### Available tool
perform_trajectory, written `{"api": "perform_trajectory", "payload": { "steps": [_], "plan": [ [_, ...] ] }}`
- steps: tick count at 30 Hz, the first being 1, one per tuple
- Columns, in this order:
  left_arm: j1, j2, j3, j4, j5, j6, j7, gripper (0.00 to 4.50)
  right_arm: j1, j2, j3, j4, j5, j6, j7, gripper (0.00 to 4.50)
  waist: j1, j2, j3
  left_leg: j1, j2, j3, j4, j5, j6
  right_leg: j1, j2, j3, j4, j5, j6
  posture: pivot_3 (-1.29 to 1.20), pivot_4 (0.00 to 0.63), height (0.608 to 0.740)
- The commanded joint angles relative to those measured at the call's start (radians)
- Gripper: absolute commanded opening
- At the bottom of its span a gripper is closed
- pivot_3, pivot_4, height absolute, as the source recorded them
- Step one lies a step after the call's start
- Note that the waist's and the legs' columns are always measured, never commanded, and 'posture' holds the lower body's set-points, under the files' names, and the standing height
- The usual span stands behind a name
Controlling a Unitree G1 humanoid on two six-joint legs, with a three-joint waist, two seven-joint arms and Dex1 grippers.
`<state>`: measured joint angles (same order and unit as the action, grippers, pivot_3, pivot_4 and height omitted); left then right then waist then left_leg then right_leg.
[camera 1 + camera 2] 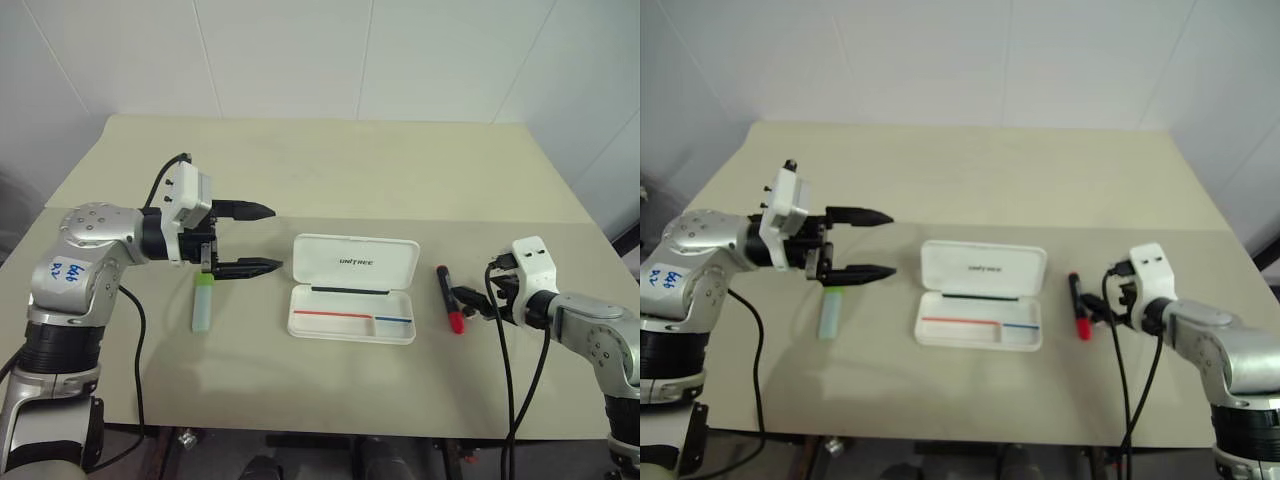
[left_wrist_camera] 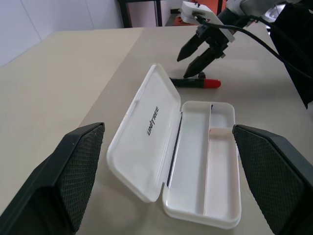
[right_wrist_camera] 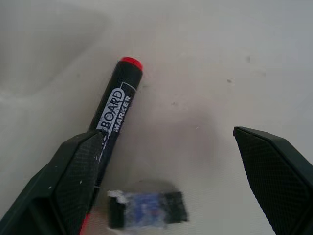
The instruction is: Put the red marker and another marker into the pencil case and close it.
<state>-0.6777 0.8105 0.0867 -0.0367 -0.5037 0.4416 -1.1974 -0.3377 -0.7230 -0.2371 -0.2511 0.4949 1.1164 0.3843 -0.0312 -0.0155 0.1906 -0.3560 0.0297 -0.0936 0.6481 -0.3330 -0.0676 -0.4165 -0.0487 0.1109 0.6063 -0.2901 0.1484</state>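
The pencil case [image 1: 352, 325] lies open at the table's middle, its lid [image 2: 146, 152] raised and leaning back and its tray holding nothing. The red marker [image 1: 448, 298] lies on the table just right of the case, red end toward me. My right gripper [image 1: 470, 302] is open low over that marker [image 3: 115, 117], one finger [image 3: 73, 181] by the barrel and nothing gripped. The other marker, a pale highlighter with a green end [image 1: 204, 303], lies left of the case. My left gripper [image 1: 268, 238] hangs open above it, pointing toward the case.
The beige table [image 1: 330, 170] stretches bare behind the case up to a white wall. A small dark blurred piece [image 3: 146, 210] sits beside the marker between my right fingers. A cable [image 1: 510, 380] hangs from the right wrist.
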Motion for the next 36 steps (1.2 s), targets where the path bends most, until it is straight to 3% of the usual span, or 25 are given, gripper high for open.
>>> {"api": "perform_trajectory", "payload": {
  "steps": [1,20,23,33,36],
  "plan": [
    [0.028,0.035,0.049,0.021,0.006,-0.034,-0.012,4.47,-0.001,0.013,0.009,-0.04,0.005,0.041,-0.012,4.5,0.001,0.0,0.0,0.0,0.0,0.0,0.0,0.0,0.0,0.0,0.0,0.0,0.0,0.0,0.0,0.0,0.15,0.74],
    [0.062,0.024,0.032,0.031,0.016,-0.073,-0.002,4.47,0.051,0.071,0.088,-0.158,-0.046,0.086,-0.061,4.5,0.002,0.0,0.0,0.0,0.0,0.0,0.001,0.0,0.0,-0.001,0.0,0.0,0.001,0.0,0.0,0.0,0.15,0.74],
    [0.051,0.023,0.026,0.037,0.015,-0.073,-0.005,4.5,0.06,0.097,0.103,-0.174,-0.05,0.108,-0.071,3.9,0.002,0.0,0.0,0.0,0.0,0.0,0.001,0.0,0.0,-0.001,0.0,0.0,0.001,0.0,0.0,0.0,0.15,0.74],
    [0.027,0.006,0.002,0.045,0.019,-0.073,-0.019,4.5,0.04,0.104,0.104,-0.123,-0.094,0.073,-0.076,0.66,0.003,-0.001,-0.001,0.0,0.0,0.0,0.001,0.0,0.0,-0.001,0.0,0.0,0.001,0.0,-0.001,0.0,0.15,0.74],
    [0.023,-0.002,-0.003,0.049,0.022,-0.077,-0.022,4.5,0.015,0.104,0.091,-0.075,-0.12,0.04,-0.094,0.66,0.002,-0.002,-0.001,0.0,0.0,0.0,0.003,0.0,0.0,0.001,0.0,0.0,0.001,0.0,0.0,0.0,0.15,0.74]
  ]
}}
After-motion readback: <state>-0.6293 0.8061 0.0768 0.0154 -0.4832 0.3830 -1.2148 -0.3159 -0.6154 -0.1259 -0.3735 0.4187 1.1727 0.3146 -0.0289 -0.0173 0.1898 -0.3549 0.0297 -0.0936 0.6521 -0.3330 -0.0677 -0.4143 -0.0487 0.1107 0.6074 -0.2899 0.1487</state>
